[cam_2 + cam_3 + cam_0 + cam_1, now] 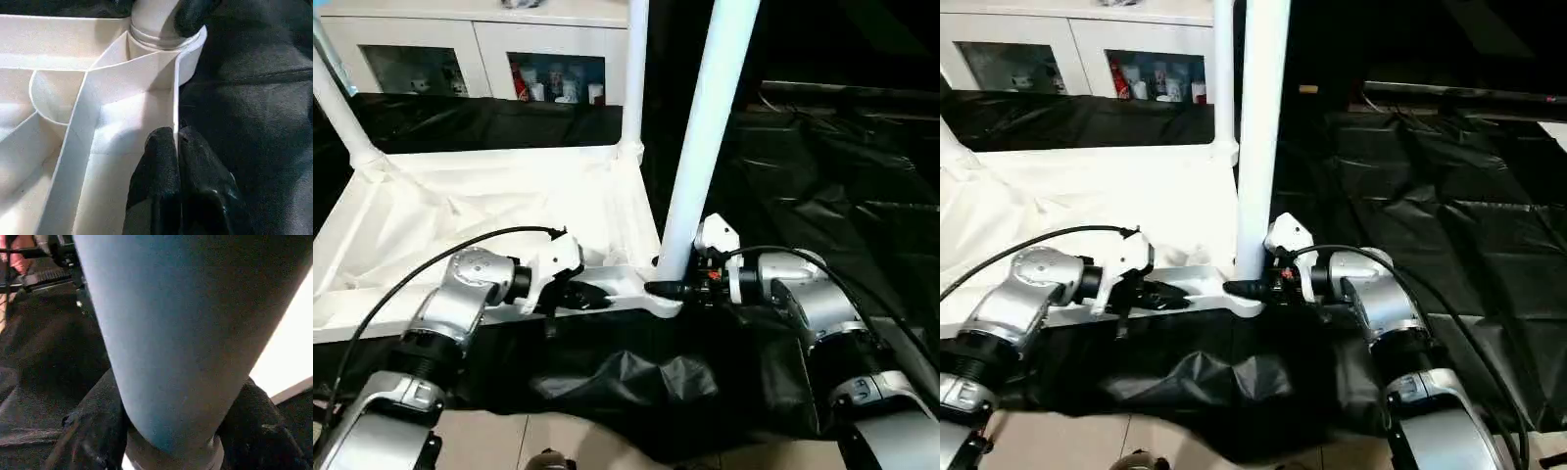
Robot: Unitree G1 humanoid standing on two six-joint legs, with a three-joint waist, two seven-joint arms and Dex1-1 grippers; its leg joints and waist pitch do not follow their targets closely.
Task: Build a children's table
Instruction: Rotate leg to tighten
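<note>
- Nearest the head camera: two silver forearms reaching in toward the near edge of the upturned white table top point(460, 220), ribbed underside facing up on black sheeting point(842, 176).
- Left gripper point(176, 147) at the table top's near side wall, a little short of the near right corner socket point(656, 294); black fingers point(156, 186) pressed together with the thin white wall pinched between them, one finger inside the rib bay, one outside.
- Right gripper point(671, 290) at the base of the near right leg point(705, 127), just above that same corner socket; jaws astride the tube, one black finger point(93, 431) on each side and close against it, clasping the leg rather than standing free.
- Near right leg upright in its socket, rising out of frame, seated ring visible at the socket mouth point(156, 41).
- Further legs standing in the table top's far right corner point(633, 69) and far left corner point(337, 103).
- White cabinet with glass doors point(480, 59) beyond the table top's far edge, small items behind the glass.
- Black cables looping from each forearm, above the table top's near edge.
</note>
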